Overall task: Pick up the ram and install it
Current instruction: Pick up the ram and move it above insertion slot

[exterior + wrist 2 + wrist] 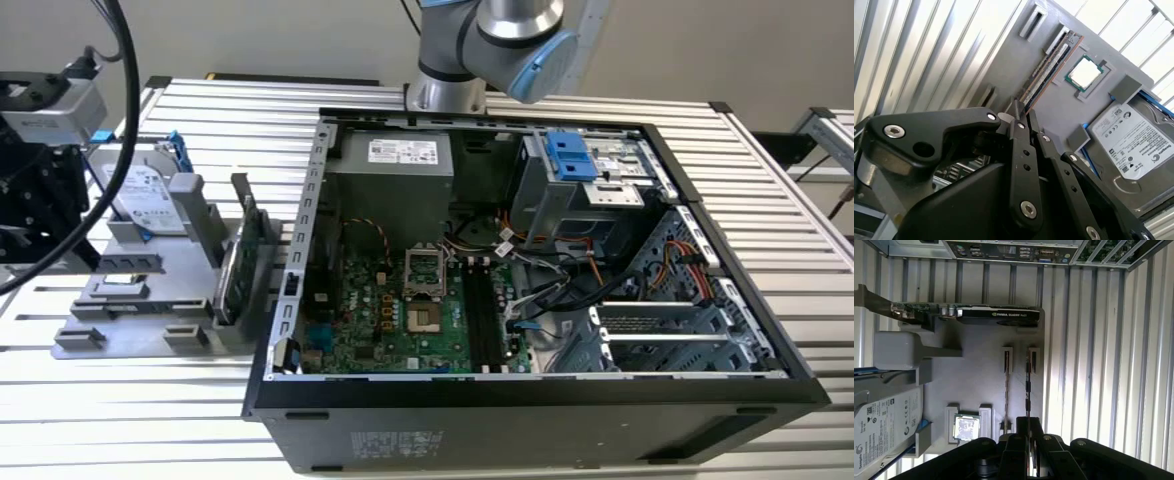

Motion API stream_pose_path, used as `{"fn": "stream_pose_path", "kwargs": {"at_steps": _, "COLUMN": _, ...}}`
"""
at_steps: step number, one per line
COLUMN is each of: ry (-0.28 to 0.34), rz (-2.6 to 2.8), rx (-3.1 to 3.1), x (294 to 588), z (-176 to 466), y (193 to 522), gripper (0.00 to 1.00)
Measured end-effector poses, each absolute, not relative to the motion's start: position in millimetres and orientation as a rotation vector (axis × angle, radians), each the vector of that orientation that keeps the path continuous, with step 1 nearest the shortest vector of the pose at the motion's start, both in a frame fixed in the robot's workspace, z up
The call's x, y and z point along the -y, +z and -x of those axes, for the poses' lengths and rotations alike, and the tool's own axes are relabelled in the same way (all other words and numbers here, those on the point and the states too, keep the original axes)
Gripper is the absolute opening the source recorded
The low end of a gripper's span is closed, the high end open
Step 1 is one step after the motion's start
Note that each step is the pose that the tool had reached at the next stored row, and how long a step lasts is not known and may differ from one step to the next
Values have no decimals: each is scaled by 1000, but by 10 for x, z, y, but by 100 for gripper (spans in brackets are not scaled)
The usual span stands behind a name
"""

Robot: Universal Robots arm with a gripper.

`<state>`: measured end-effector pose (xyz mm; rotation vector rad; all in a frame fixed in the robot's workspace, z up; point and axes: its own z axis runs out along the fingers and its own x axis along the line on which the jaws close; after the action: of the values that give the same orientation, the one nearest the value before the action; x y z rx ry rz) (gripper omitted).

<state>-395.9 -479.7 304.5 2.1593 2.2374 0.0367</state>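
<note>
The ram (1027, 385) is a long thin dark stick held in my gripper above the grey tray (979, 370). A second, similar stick (1006, 390) stands parallel beside it. My gripper (1028, 426) sits over the near end of the ram, its two black fingers close together with the stick between them. In the second wrist view the fingertips (1020, 122) converge where the ram (1046, 75) ends. The black slots (483, 310) on the motherboard lie inside the open case (534, 390).
On the tray are a processor chip (966, 427), a silver hard drive (884, 430) and a graphics card (989, 315) standing on edge. In the exterior view the tray (134, 320) lies on the slatted table left of the case, and my black wrist assembly (40, 180) hangs above it.
</note>
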Motion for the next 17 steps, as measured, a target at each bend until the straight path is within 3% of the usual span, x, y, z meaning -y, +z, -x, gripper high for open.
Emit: {"fn": "stream_pose_path", "kwargs": {"at_steps": 17, "ry": 36, "rz": -2159, "rx": -2237, "x": 4797, "z": 3960, "y": 3130, "gripper": 0}}
